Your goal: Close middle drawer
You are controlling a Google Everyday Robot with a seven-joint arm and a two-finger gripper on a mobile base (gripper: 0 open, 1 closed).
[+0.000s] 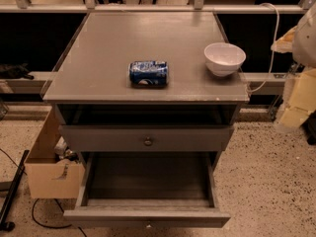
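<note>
Closing the middle drawer (148,212) calls for a straight push on its pale front rim. It sits at the lower centre of the frame, pulled far out, with its tiny knob (148,226) at the bottom edge. Just above it, the upper drawer (108,138), the one with the bigger knob (148,141), is not my target. My gripper is at the right edge of the frame, and it is apart. I judge the best contact is mid-rim, by the tiny knob, so the tray does not skew. A slow push should keep the can (148,73) and bowl (224,58) steady on the top (98,43).
</note>
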